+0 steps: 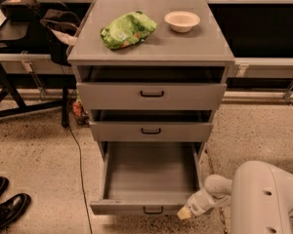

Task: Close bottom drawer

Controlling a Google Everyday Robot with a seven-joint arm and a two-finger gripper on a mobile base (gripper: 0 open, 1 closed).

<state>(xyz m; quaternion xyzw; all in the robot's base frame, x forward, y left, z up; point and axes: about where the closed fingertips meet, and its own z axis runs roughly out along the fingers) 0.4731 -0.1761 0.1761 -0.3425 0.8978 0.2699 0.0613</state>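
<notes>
The bottom drawer [151, 177] of the grey cabinet is pulled far out, showing a plain grey tray with nothing in it. Its slim front panel carries a small dark loop handle [153, 210] near the lower edge of the view. My gripper [184, 212] reaches in from the lower right on a white arm. Its pale tip sits at the right end of the drawer's front panel, touching or nearly touching it. The middle drawer [151, 130] and the top drawer [152, 95] above are each open a little.
A green bag [128, 29] and a small white bowl [182, 20] rest on the cabinet top. A black cable [80, 174] runs down the floor left of the cabinet. Black shoes [5, 206] stand at the lower left, and a desk frame [19, 82] at the left.
</notes>
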